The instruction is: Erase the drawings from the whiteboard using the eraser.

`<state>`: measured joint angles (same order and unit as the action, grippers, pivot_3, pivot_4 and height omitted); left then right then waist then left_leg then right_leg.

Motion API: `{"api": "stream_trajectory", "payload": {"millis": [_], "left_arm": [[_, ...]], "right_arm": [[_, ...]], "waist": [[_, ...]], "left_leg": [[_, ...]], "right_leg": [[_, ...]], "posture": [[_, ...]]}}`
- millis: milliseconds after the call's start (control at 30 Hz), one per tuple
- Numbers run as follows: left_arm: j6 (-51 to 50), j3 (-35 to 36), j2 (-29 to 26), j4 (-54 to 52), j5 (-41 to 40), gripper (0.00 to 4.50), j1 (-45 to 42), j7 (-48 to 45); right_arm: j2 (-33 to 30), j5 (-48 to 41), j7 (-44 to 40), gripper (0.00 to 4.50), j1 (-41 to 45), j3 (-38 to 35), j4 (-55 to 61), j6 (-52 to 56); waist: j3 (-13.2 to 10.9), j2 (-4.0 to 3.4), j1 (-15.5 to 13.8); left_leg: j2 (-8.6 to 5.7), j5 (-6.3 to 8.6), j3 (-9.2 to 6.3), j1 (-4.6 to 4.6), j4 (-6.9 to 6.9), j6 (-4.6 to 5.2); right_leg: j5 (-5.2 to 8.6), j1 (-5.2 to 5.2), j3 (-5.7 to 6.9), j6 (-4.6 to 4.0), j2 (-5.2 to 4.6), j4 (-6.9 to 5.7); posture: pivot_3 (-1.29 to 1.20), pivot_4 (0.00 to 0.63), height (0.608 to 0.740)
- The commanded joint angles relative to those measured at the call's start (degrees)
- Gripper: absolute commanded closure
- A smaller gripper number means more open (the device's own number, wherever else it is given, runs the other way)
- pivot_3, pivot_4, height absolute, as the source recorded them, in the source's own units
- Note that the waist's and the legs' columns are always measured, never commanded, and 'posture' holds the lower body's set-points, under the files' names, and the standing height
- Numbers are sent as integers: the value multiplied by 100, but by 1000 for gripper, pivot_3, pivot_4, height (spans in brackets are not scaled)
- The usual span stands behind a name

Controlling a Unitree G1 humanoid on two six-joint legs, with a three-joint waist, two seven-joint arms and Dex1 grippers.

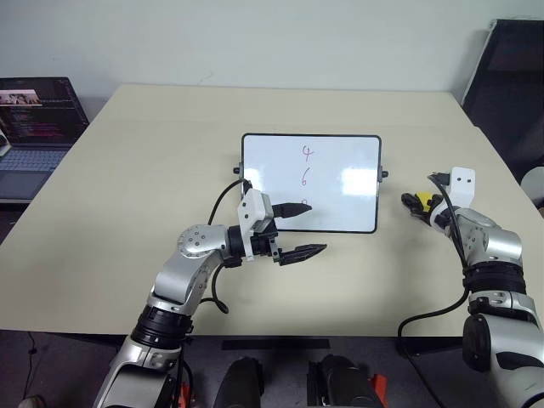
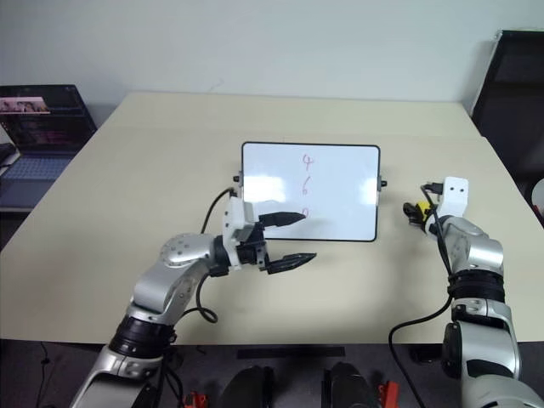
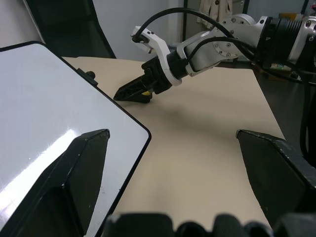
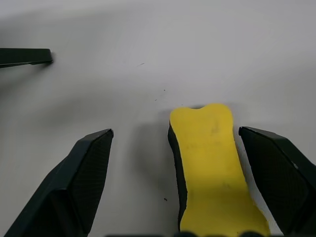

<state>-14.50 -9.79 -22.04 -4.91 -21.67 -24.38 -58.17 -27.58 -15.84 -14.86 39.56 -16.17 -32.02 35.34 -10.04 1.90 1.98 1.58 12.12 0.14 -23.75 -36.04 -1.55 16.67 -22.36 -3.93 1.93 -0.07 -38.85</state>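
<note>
The yellow eraser is lying flat on the table, just right of the whiteboard. The right gripper is straddling it, released. Judging by looks, it is light and slightly soft; pinching its long sides suits. The left gripper is hovering spread at the whiteboard's near edge.

Left arm: bent at the elbow, forearm reaching across toward the robot's right.
Left hand: pointing level and sideways to the right, its two black fingers spread well apart, nothing between them.
Right arm: stretched forward on the robot's right side, wrist angled slightly downward.
Right hand: pointing forward and a little down, fingers wide apart on either side of the eraser, neither finger visibly pressing on it.
</note>
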Motion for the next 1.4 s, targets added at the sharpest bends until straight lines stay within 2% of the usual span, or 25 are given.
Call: {"api": "stream_trajectory", "payload": {"millis": [33,267,333,733,1167,1400], "left_arm": [[62,-4,23,-245,-61,0,-34,-15],[22,13,11,-271,-73,0,-62,-2],[16,26,5,-269,-75,0,-81,4],[-54,88,-23,-317,-91,0,-123,82],[319,239,-51,120,433,0,-246,730],[704,439,24,627,1013,0,-199,1577]], "right_arm": [[-136,-14,-2,887,132,-132,33,-119],[-115,-1,30,3313,123,-169,-14,-146],[-102,1,46,3602,136,-171,-37,-161],[-125,78,90,3632,174,-106,-72,-278],[-437,589,162,3632,-113,151,1267,-744],[-261,728,58,3632,-100,372,1992,-1383]], "waist": [[0,0,0],[0,0,1],[0,0,1],[0,0,1],[-1,-1,2],[-1,-1,1]], "left_leg": [[0,0,0,0,0,0],[0,0,0,0,0,0],[0,0,0,0,0,0],[0,0,0,0,0,0],[0,0,-1,1,0,0],[1,0,-3,0,0,0]], "right_leg": [[0,0,0,0,0,0],[0,0,0,0,0,0],[0,0,0,0,0,0],[0,0,0,0,0,0],[0,0,0,0,0,-1],[0,-2,0,0,0,-1]], "posture": [[0,150,740],[0,150,740],[0,150,740],[0,150,740],[0,150,740],[0,150,740]]}}
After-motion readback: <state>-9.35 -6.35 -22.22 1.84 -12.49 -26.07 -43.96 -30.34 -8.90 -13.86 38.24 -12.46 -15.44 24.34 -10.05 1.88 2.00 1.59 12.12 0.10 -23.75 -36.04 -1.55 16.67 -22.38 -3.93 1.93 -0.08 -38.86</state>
